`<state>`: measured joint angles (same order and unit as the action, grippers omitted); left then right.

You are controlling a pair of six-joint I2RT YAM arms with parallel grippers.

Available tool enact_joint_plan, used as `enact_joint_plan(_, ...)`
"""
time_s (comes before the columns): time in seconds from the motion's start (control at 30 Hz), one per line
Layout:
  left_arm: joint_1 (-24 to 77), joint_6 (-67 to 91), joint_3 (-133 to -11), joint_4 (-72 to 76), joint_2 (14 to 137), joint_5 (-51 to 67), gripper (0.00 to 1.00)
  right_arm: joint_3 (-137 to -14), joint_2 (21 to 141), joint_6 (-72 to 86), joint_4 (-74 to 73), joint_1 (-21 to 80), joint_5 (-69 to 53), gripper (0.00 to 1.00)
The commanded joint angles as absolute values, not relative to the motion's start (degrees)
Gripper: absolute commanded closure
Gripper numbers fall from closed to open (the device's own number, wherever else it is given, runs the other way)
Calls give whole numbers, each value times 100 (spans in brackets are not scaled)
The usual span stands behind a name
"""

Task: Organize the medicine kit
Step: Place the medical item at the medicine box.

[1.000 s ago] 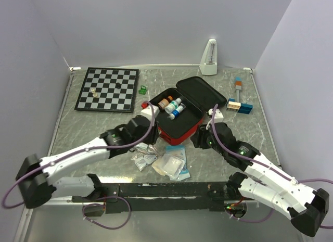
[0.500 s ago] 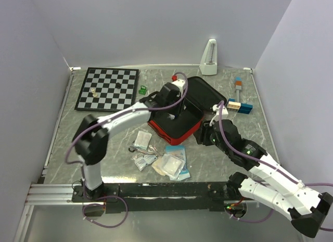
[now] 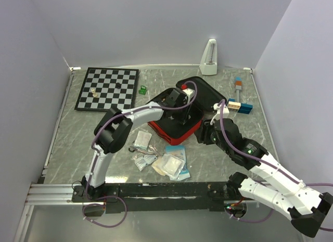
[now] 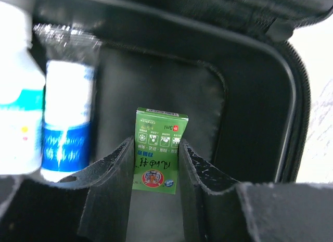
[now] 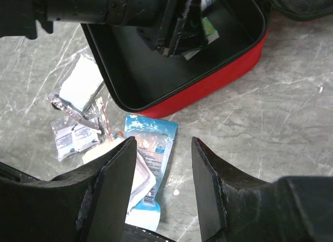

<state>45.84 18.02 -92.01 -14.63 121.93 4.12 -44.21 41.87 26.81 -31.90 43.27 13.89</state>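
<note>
The medicine kit (image 3: 174,135) lies open mid-table, a red case with black lining (image 4: 171,80); its lid (image 3: 207,94) is folded back to the right. My left gripper (image 3: 184,113) reaches down into the tray and is shut on a small green box (image 4: 158,125), one finger against each long side. Left of it in the tray stand a blue-labelled white bottle (image 4: 65,132) and another white bottle (image 4: 15,96). My right gripper (image 5: 162,141) hovers open over the table by the kit's front wall (image 5: 208,86), above a blue sachet (image 5: 145,132).
Loose sachets and gauze packs (image 3: 161,158) lie in front of the kit. A chessboard (image 3: 107,89) sits at the back left with a small green object (image 3: 142,89) beside it. A white metronome (image 3: 209,57) stands at the back wall, and coloured blocks (image 3: 239,105) lie right of the lid.
My left arm swung from the kit's front-left corner up over the case and lowered the green box into the tray's right side. The right gripper rose slightly.
</note>
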Motion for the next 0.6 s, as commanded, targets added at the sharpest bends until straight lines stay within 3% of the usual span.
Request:
enact_joint_plan(0.0, 4614, 1670, -9536, -1073, 12313, 825, 60, -4491, 4227, 2707, -3182, 4368, 1485, 46)
enact_joint_plan(0.1, 4632, 1679, -9440, -967, 12322, 809, 60, -4483, 4228, 2663, -3182, 4368, 1512, 46)
enact_joint_plan(0.33, 4614, 1486, -9799, -1327, 12612, -508, 56, -4474, 4289, 2637, -3129, 4368, 1477, 46)
enact_joint_plan(0.57, 4623, 1353, -9932, -1345, 12438, -660, 36, -4439, 4298, 2637, -3103, 4368, 1442, 46)
